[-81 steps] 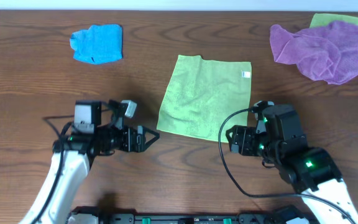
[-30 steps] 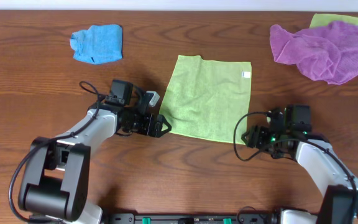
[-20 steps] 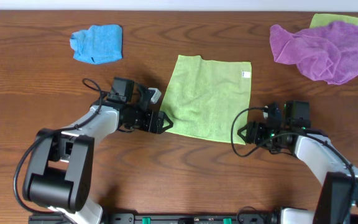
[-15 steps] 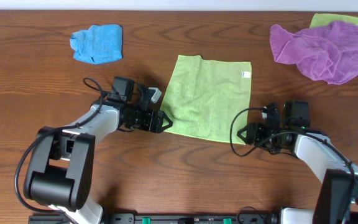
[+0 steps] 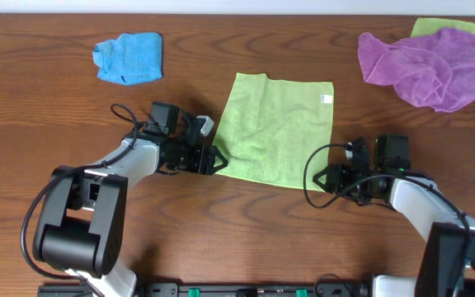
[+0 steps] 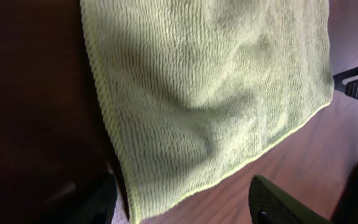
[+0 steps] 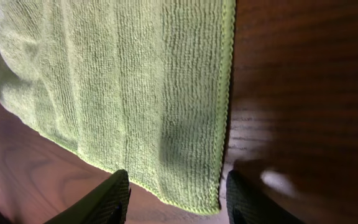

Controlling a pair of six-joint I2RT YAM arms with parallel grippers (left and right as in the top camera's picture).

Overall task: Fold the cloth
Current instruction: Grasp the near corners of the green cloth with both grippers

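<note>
The green cloth [image 5: 275, 128] is laid flat on the worktop [image 5: 39, 107] in the middle of the frame, with a small white tag [image 5: 326, 99] near its upper right corner. The left tool [image 5: 213, 162] is set at the lower left corner of the cloth, and the right tool [image 5: 324, 177] at the lower right corner. In the wrist views both tools are seen partly open, with a corner of the cloth lying between each pair of fingers. Nothing is pinched yet. The step in hand is judged to be the grabbing of these two lower corners. To do it well, each tool should be kept low, and its fingers pressed together on the corner itself, not on bare wood. Both corners should be lifted together, so the cloth is not pulled crooked. Then the lower edge could be carried to the upper edge and the corners matched. The blue cloth [image 5: 128, 56] at the upper left and the purple cloth [image 5: 425, 64] at the upper right are well apart and need not be touched.
</note>
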